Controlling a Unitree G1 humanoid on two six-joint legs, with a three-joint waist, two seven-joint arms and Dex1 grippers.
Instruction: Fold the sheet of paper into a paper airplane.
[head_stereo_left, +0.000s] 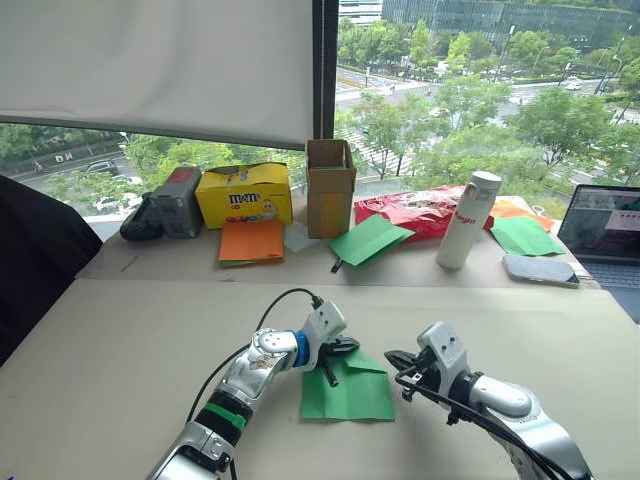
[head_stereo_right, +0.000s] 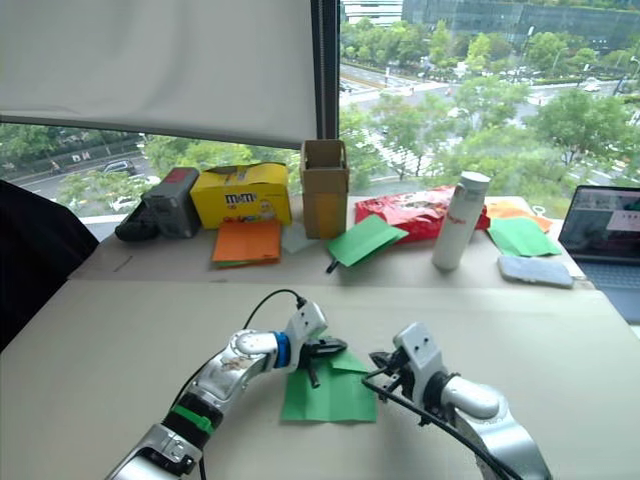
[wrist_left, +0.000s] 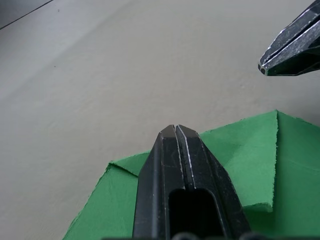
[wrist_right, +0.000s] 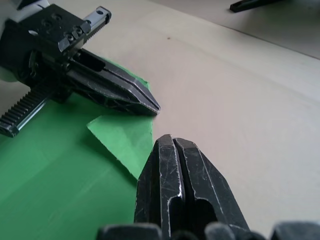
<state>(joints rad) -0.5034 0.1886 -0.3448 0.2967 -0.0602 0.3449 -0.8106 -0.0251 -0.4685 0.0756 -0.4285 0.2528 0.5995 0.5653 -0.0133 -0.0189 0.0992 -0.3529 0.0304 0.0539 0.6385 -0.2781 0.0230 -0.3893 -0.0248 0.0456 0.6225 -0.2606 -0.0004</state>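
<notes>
The sheet of paper lies flat on the table in front of me, bright green, with its far right corner folded inward as a small triangular flap. My left gripper is shut, and its tips rest over the sheet's far edge beside the flap. My right gripper is also shut with nothing held, just off the sheet's far right corner. Its tips point at the left one a short gap away. The paper airplane is not made yet.
Along the far table edge stand orange paper sheets, a yellow box, a cardboard box, more green sheets, a red bag, a white bottle, a phone and a laptop.
</notes>
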